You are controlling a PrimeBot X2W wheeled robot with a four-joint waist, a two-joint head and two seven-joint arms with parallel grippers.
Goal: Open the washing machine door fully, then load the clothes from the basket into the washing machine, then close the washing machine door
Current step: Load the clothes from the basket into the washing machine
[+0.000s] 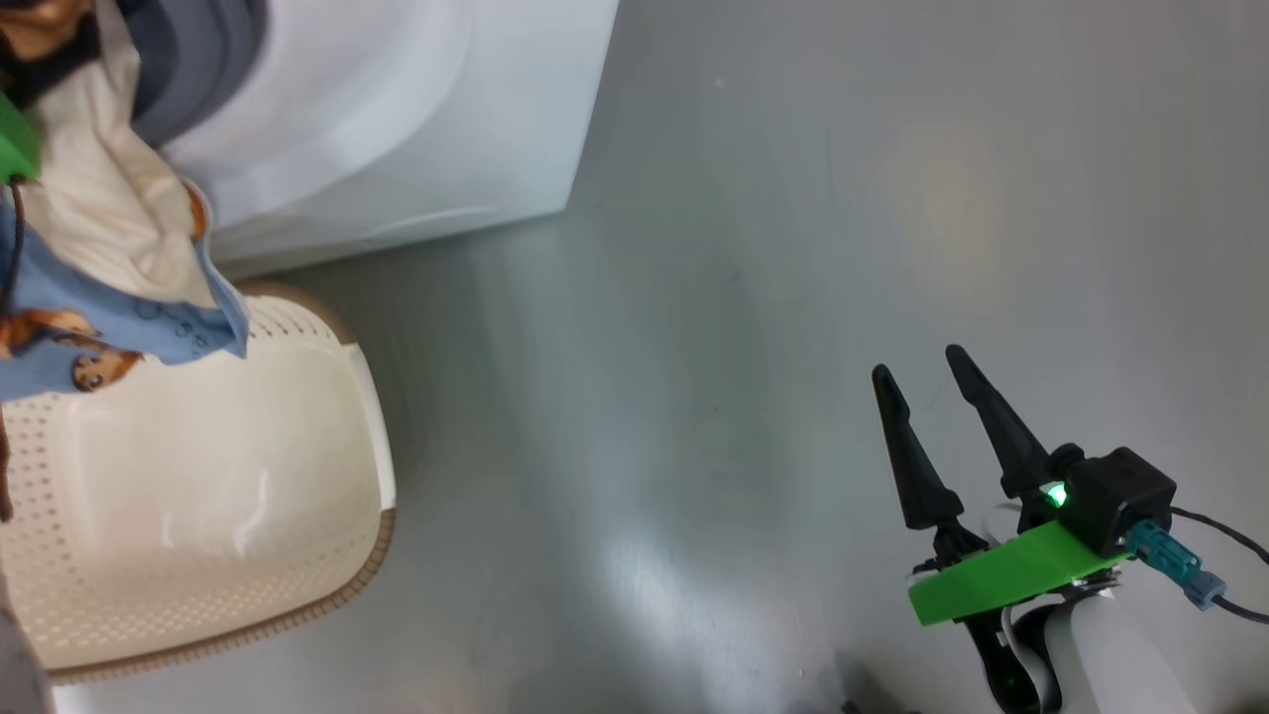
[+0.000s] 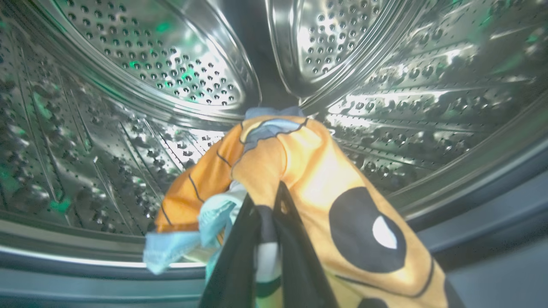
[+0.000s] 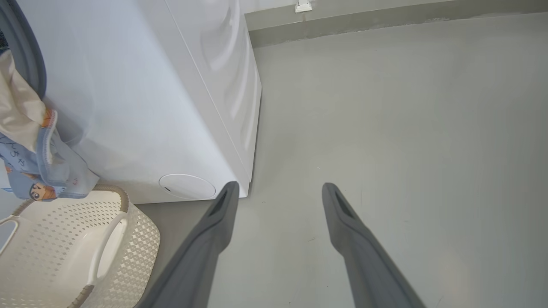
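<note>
Clothes [image 2: 299, 171]: soft, light and limp, judged likely to sag, stretch and snag rather than slide. Pinched as one bunch of orange, pale blue and cream cloth between the closed fingers of the left tool [image 2: 265, 197], orange print folded over the fingertips. Poked into the steel drum [image 2: 150, 64], just past the grey gasket [image 2: 492, 222]. Trailed in the head view as a cream and blue tail, hanging out of the mouth of the washing machine [image 1: 416, 109] and down over the basket [image 1: 382, 516].

Best taken, by this reading, at the thick, many-layered middle of the bunch, not at a thin hem likely to slip free or leave the rest dangling. Probably called for a deeper reach before any release, to drag the tail clear of the gasket.

Saw no other garment in the visible part of the basket, set on the floor [image 1: 753, 258] just beside the machine's front. Found the right tool [image 1: 918, 363] wide open, gripping nothing, well apart over bare floor
</note>
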